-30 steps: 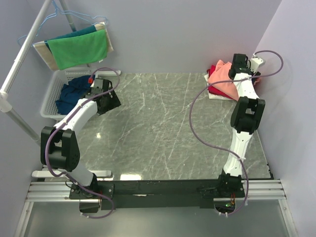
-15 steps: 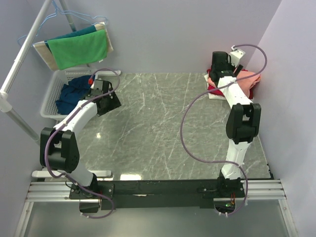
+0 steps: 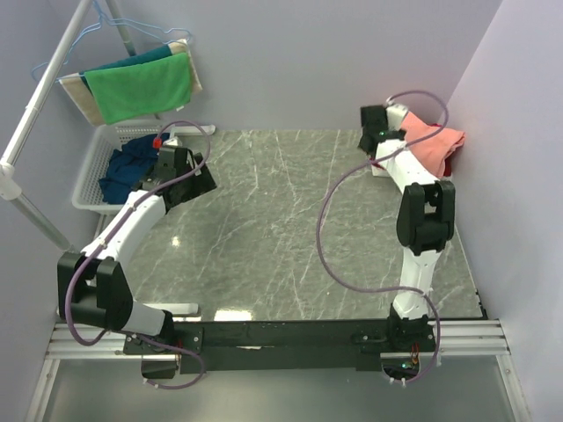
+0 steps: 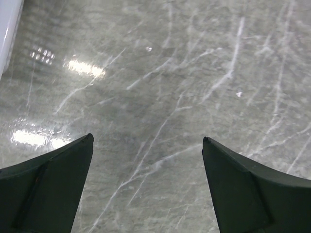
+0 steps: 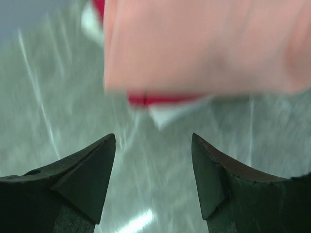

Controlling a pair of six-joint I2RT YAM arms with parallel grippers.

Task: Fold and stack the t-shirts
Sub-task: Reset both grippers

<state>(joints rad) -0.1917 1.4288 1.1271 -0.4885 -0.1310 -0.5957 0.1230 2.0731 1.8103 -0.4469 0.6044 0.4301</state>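
top external view: the salmon-orange t-shirt lies atop the stack at two o'clock; a navy t-shirt sits in the basket at ten. right gripper is spread and empty beside the stack, left gripper spread over the table. risk: the right fingers snagging the stack's edge, dragging it askew.

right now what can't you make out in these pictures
- Top view: the right arm covers part of the shirt pile; shirts under the salmon one can't be counted.
- Right wrist view: the pile is motion-blurred, folds unreadable.
- Top view: the blue clothing in the basket is bunched, too small to count.
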